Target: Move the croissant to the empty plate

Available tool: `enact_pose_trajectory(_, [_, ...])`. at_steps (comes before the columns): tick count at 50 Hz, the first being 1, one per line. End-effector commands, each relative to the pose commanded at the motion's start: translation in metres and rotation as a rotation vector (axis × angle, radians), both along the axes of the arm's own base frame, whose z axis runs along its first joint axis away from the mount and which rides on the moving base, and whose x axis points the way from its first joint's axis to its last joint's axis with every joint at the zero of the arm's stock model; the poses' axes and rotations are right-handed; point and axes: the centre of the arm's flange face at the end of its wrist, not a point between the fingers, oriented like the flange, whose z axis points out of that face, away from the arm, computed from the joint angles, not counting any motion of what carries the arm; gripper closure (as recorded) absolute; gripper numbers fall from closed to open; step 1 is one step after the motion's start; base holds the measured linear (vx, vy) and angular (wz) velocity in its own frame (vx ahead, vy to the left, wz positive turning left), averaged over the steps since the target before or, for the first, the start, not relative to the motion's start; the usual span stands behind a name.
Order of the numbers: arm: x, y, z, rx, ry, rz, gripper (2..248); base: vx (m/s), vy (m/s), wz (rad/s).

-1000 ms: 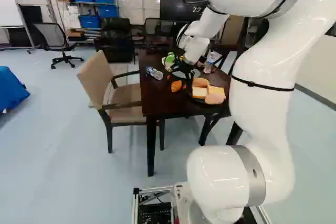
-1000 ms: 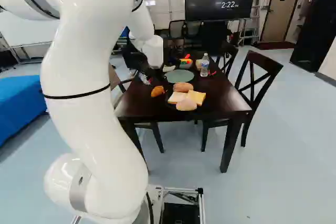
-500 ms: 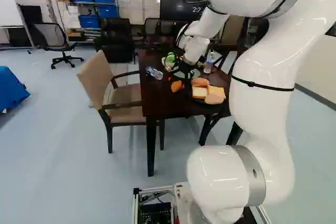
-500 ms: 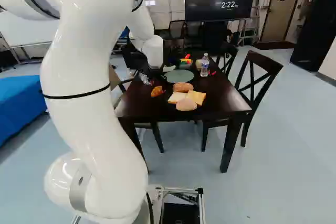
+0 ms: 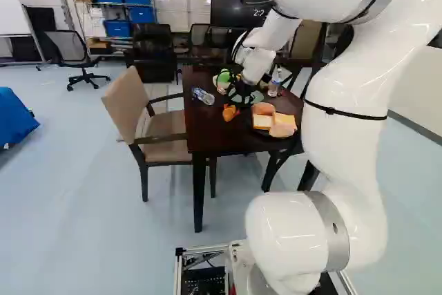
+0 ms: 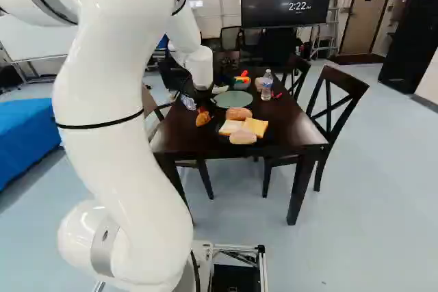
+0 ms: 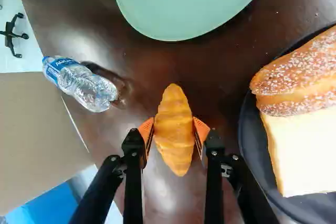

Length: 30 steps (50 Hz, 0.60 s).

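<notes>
In the right base view my gripper (image 6: 203, 106) reaches down to the croissant (image 6: 202, 119) on the dark table, left of the black plate of bread. Seen from the wrist, the gripper (image 7: 175, 130) has its orange pads against both sides of the golden croissant (image 7: 174, 148), which lies lengthwise between the fingers. The empty green plate (image 7: 186, 3) stands ahead of the fingers, apart from the croissant; the right base view shows this plate (image 6: 234, 100) farther back on the table.
A black plate (image 7: 253, 156) with a seeded bun (image 7: 299, 74) and sliced bread (image 7: 302, 148) is beside the gripper. A lying water bottle (image 7: 81, 82) is on its other side. An upright bottle (image 6: 267, 85) and a bowl (image 6: 242, 85) stand farther back; a beige chair (image 5: 162, 112) adjoins the table (image 5: 207, 129).
My gripper has come down around the croissant and its fingers have closed on it. The croissant has shifted slightly on the table. The base has stayed still.
</notes>
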Motion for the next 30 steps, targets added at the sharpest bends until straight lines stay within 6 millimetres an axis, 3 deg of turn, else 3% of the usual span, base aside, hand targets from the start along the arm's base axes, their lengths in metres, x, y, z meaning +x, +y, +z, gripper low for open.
enact_pose_trajectory(17, [0.0, 0.0, 0.0, 0.0, 0.0, 0.0, 127, 0.0, 0.0, 0.0])
enact_pose_trajectory(18, [0.0, 0.0, 0.0, 0.0, 0.0, 0.0, 139, 0.0, 0.0, 0.0])
enact_pose_trajectory(30, [0.0, 0.0, 0.0, 0.0, 0.0, 0.0, 144, 0.0, 0.0, 0.0])
